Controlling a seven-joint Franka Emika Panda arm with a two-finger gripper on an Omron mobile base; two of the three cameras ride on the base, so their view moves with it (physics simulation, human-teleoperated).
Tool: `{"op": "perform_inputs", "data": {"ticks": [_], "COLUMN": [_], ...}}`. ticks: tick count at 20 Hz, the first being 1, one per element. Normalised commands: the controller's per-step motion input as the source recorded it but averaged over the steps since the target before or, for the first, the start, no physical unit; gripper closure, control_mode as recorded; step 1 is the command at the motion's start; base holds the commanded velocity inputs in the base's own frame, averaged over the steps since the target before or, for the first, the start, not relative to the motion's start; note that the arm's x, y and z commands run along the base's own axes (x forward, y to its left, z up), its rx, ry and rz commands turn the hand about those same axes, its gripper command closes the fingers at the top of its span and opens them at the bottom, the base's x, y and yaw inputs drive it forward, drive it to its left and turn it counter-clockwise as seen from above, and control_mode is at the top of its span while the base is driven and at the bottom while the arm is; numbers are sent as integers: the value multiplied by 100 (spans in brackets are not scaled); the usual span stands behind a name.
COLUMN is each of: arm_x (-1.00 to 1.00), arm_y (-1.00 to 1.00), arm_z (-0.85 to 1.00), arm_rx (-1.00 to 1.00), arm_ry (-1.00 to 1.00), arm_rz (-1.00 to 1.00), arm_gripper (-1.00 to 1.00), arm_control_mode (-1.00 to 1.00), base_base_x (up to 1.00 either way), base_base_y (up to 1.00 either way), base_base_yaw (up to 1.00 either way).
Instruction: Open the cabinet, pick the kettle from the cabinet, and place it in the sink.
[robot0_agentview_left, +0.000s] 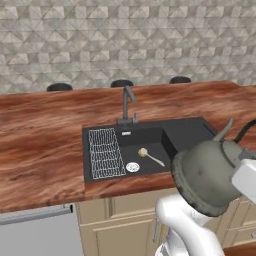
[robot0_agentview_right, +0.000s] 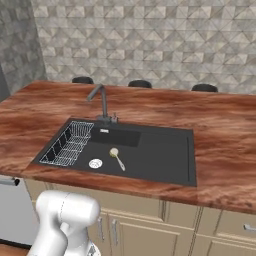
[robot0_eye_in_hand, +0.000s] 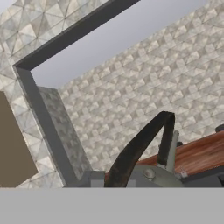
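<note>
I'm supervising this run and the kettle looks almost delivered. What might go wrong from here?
The kettle hangs tilted in front of the counter edge, not over the sink; let go here, it likely falls to the floor. Lowered into the basin, it may land on the brush or knock the faucet.

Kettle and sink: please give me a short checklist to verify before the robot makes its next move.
1. Kettle held off the counter: ok, it hangs tilted, spout up.
2. Gripper shut on kettle handle: ok.
3. Kettle above the sink basin: not ok, it hangs at the front right corner.
4. Basin floor free: not ok, a spoon-like utensil lies there.
5. Rack and faucet away from kettle: ok.
</note>
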Motion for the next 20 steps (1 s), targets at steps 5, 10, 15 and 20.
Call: {"op": "perform_inputs", "data": {"ticks": [5, 10, 15, 20], "arm_x": [0, 0, 0, 0], "arm_y": [0, 0, 0, 0], "arm_z": [0, 0, 0, 0], "arm_rx": [0, 0, 0, 0], "arm_ry": [0, 0, 0, 0], "arm_rz": [0, 0, 0, 0], "arm_gripper": [100, 100, 100, 100], "arm_control_mode": [100, 100, 100, 100], "base_base_x": [38, 40, 9, 10], "base_base_y": [-21, -21, 0, 0], "base_base_yaw": [0, 0, 0, 0]}}
